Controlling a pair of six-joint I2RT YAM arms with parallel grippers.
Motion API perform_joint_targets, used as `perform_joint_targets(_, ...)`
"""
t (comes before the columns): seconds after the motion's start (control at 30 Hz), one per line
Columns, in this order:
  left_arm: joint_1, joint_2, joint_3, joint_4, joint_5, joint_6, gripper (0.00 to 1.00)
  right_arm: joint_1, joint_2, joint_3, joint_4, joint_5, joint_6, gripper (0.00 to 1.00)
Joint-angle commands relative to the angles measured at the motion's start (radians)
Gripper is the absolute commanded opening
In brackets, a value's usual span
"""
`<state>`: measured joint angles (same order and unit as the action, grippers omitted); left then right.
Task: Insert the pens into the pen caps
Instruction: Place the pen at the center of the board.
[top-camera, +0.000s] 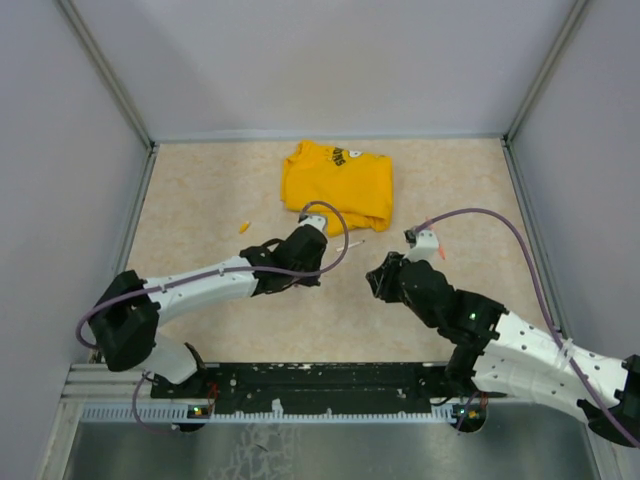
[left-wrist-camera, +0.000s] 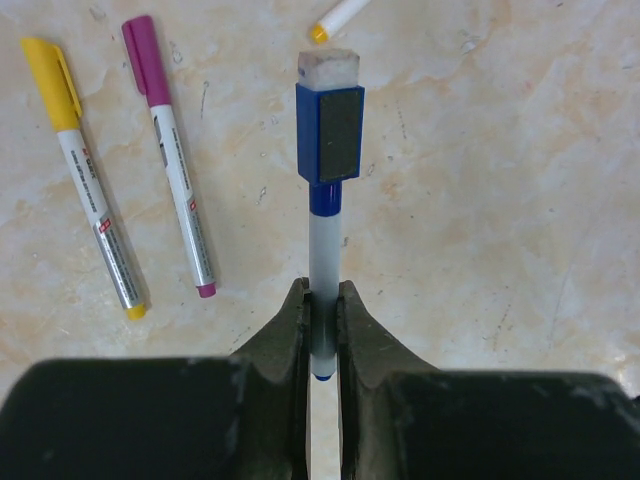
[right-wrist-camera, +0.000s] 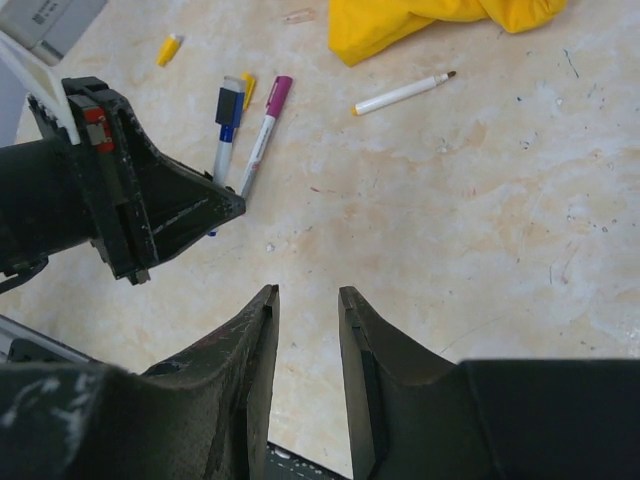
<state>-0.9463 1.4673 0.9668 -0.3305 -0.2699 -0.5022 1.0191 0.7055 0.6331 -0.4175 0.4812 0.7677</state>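
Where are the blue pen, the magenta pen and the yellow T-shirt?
blue pen (left-wrist-camera: 323, 245): left wrist view, on its white barrel.
magenta pen (left-wrist-camera: 176, 170): left wrist view, mid-barrel.
yellow T-shirt (top-camera: 337, 185): top external view, centre of the fabric.

You can read no text here, dark print by the collar of the yellow T-shirt (top-camera: 337, 190) at the far side too small to make out, tiny red and black marks on the barrels of the yellow-capped pen (left-wrist-camera: 88, 190) and magenta-capped pen (left-wrist-camera: 178, 170) on the left, illegible.
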Motion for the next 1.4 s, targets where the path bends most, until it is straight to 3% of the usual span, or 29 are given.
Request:
perform_joint_targets(0.0, 0.006, 0.07, 0.039, -0.052, -0.033, -0.044, 0.0, 0.003, 0.003, 0.01, -0.015, 0.031, 0.015, 0.31)
perform_joint_targets(0.3, 0.009, 0.179, 0.094, -0.009, -0.035, -0.012, 0.0, 0.003, 0.032, 0.014, -0.053, -0.052, -0.013, 0.31)
perform_joint_targets(0.5, 0.022, 0.28, 0.172, -0.064, -0.045, -0.021, 0.0, 0.003, 0.038, 0.009, -0.057, -0.062, -0.013, 0.31)
perform_joint_targets(1.03, 0.059, 0.357, 0.18, -0.053, -0.021, -0.062, 0.02, 0.003, 0.096, 0.0, -0.01, -0.118, -0.034, 0.32)
perform_joint_targets(1.37, 0.071, 0.384, 0.173, -0.059, -0.017, -0.072, 0.17, 0.003, 0.101, -0.004, -0.006, -0.121, -0.036, 0.32)
